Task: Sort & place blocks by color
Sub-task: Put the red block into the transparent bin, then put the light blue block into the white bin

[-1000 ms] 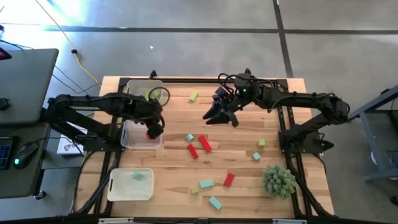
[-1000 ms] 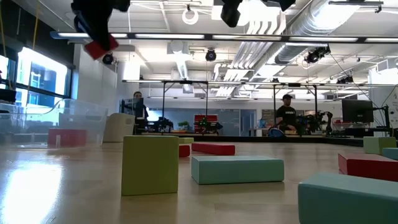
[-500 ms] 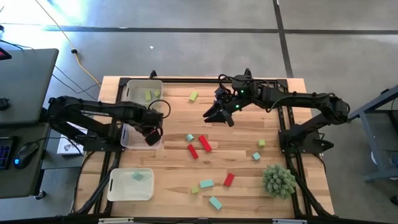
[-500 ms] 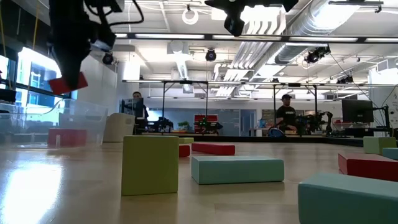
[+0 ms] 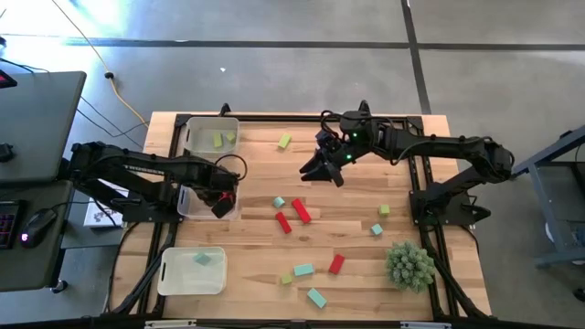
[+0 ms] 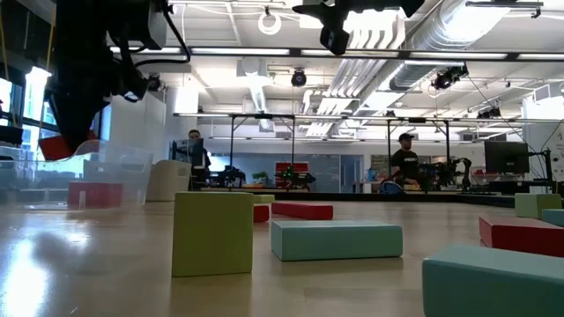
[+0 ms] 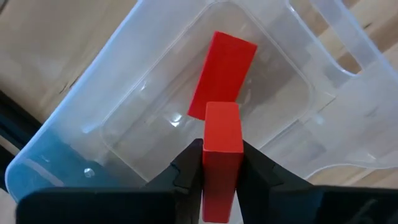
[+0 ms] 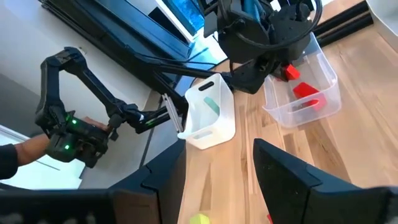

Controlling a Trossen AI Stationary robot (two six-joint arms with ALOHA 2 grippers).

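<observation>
— While the left gripper (image 5: 219,203) hangs over the middle bin (image 5: 187,208), look what it has: a red bar (image 7: 222,143) pinched upright between its fingers (image 7: 261,171), clamped on both flanks.

— Narrow grip, then. And underneath it?

— A second red block (image 7: 224,71) lies flat on the floor of that same clear bin, just beyond the held one. The held bar is above the bin's inside, clear of the floor as far as I can tell.

— What about the right gripper (image 5: 315,172)?

— Up in the air over the far middle of the table (image 5: 366,292), fingers spread, nothing between them. From its wrist view the gap is plain, bare wood showing through.

— The other bins?

— The far bin (image 5: 189,125) has yellow-green pieces (image 5: 218,140) inside. The near bin (image 5: 174,274) holds one teal block (image 5: 202,260).

— And loose on the wood?

— Plenty. A yellow-green bar (image 5: 284,142) sits near the far edge, close to the right gripper. Mid-table there's a teal cube (image 5: 279,202) beside two red bars (image 5: 301,211) lying side by side. Towards the right, a yellow-green cube (image 5: 385,209) with a small teal piece (image 5: 377,229) just nearer. At the near side, a lone red block (image 5: 336,264), a teal bar (image 5: 303,270) close to a small yellow-green piece (image 5: 286,278), and a last teal bar (image 5: 316,297) near the edge.

— That green thing?

— A spiky plant ball (image 5: 409,265), near right corner.
</observation>
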